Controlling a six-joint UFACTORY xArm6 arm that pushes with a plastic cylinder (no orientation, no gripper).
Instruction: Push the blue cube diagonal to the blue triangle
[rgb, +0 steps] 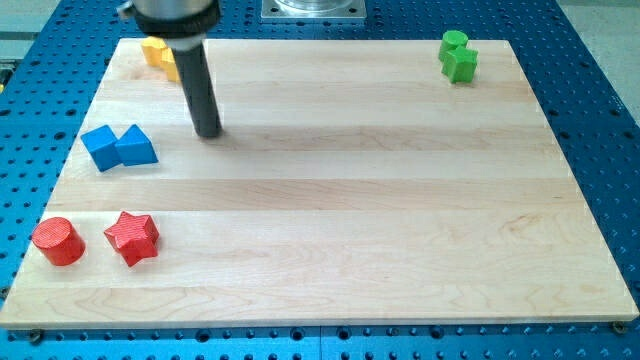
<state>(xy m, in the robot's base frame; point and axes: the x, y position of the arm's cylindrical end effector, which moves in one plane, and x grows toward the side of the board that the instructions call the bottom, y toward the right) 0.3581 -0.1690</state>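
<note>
The blue cube (100, 147) lies near the board's left edge, touching the blue triangle (136, 146) on its right side. My tip (208, 132) stands on the board to the right of the blue triangle and a little above it, about a block's width apart from it. The dark rod rises from the tip towards the view's top left.
A red cylinder (57, 240) and a red star (133, 237) sit at the bottom left. Yellow blocks (158, 52) sit at the top left, partly behind the rod. Two green blocks (458, 56) sit at the top right. The wooden board (380, 200) lies on a blue perforated table.
</note>
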